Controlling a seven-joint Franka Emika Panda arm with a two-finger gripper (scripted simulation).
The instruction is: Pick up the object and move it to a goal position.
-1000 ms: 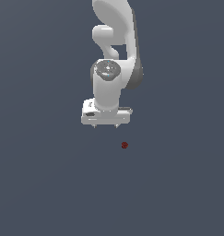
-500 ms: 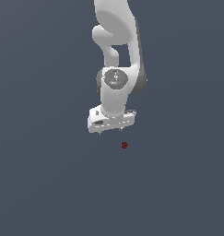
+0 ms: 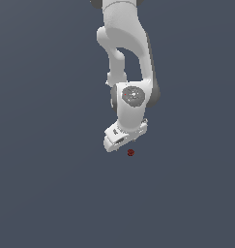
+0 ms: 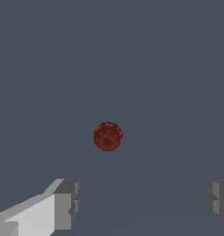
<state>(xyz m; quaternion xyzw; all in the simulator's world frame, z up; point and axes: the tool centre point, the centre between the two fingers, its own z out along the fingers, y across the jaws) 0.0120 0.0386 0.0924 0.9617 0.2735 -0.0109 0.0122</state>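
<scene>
While spread, the end effector [image 4: 140,203] faces the ball [image 4: 108,136].

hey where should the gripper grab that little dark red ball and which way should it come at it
Probably across the middle of the dark red ball, coming straight down from above. It is round with no handle or edge, lying alone on the flat grey surface, so any pair of opposite sides should serve. The gripper is open, its fingers set much wider than the ball.

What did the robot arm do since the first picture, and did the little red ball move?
The gripper came down and toward the exterior view's right, closing in on the red ball, and its wrist turned. Its fingers are spread wide, and nothing has been grabbed. The ball stayed in the same spot on the plain grey floor.
</scene>
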